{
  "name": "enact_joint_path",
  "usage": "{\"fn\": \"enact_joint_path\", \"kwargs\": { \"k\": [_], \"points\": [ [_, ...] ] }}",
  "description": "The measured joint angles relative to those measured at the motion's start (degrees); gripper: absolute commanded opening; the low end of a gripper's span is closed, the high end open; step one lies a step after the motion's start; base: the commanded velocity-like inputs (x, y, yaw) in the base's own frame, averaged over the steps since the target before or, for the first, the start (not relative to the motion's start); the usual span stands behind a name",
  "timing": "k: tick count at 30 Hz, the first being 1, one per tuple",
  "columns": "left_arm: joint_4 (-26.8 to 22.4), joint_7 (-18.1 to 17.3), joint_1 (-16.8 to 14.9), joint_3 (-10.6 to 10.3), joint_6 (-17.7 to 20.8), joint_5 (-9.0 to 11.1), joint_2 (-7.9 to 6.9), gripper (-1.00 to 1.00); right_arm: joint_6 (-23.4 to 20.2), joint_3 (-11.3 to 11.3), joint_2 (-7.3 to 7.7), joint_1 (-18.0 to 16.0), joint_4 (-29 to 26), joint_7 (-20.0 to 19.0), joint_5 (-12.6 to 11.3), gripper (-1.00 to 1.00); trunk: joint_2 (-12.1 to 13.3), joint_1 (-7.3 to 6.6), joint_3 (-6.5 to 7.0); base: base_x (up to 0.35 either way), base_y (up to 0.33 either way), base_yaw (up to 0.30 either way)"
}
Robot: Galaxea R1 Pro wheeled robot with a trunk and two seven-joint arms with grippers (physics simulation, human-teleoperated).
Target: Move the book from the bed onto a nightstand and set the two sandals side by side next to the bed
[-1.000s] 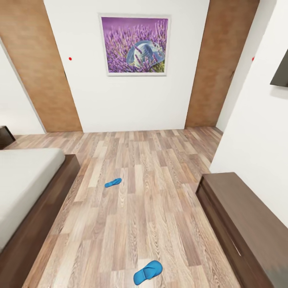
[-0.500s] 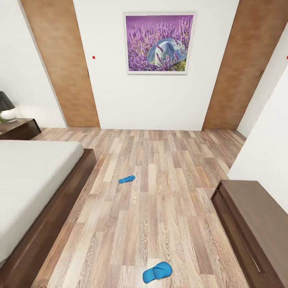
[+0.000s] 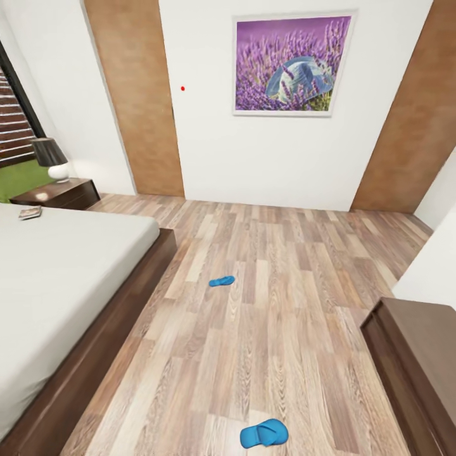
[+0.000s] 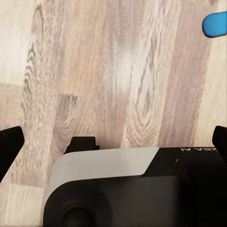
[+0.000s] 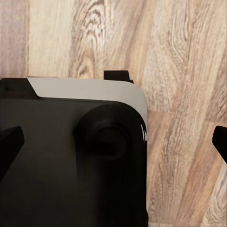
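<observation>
The robot is in transit inside the bedroom; no object is held, and none of the task's placements is judged complete. The step in hand is judged to be approach and survey.

Location of task items, head view:
- The book (image 3: pixel 30 213) lies flat on the grey mattress of the bed (image 3: pixel 57 278), at the far corner just beside the nightstand (image 3: pixel 60 193). It appears as a small thin item with a dark cover; the lettering is too small to read.
- The nightstand is a low dark brown cabinet with a glossy top. A lamp (image 3: pixel 50 159) stands on that surface.
- The far sandal (image 3: pixel 221 280) lies on the wood-plank floor (image 3: pixel 285 297), near the bed frame but apart from it.
- The near sandal (image 3: pixel 264 434) lies close to the robot, well apart from the first. Both are bright blue, flat and thin.

Tool state: in each wrist view, the dark fingertips sit at opposite edges of the picture, so the left tool (image 4: pixel 113 142) and right tool (image 5: pixel 113 142) are spread apart and empty. A blue edge of a sandal (image 4: pixel 215 23) shows in the left wrist view.

Next move, as a judgement: drive toward one sandal or the book, then lower an arm for a flat, low pick. The thin soles leave little edge to grip.
</observation>
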State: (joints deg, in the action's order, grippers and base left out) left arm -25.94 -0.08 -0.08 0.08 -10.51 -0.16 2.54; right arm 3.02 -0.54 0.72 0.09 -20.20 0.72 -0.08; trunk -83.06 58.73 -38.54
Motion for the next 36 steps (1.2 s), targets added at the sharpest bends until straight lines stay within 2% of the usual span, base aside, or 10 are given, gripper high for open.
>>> {"fn": "enact_joint_path", "kwargs": {
  "k": [20, 36],
  "points": [
    [-0.06, 0.00, 0.00, 0.00, 0.02, 0.00, 0.00, 1.00, 0.01, 0.05, 0.01, 0.00, 0.01, 0.00, 0.00, 1.00, 0.00, 0.00, -0.40, 0.000, 0.000, 0.096],
    [-0.09, 0.00, 0.00, 0.00, 0.06, 0.00, -0.08, 1.00, 0.02, 0.05, -0.01, 0.00, 0.02, 0.00, 0.00, 1.00, 0.00, -0.02, -0.48, 0.041, 0.021, 0.011]
  ]
}}
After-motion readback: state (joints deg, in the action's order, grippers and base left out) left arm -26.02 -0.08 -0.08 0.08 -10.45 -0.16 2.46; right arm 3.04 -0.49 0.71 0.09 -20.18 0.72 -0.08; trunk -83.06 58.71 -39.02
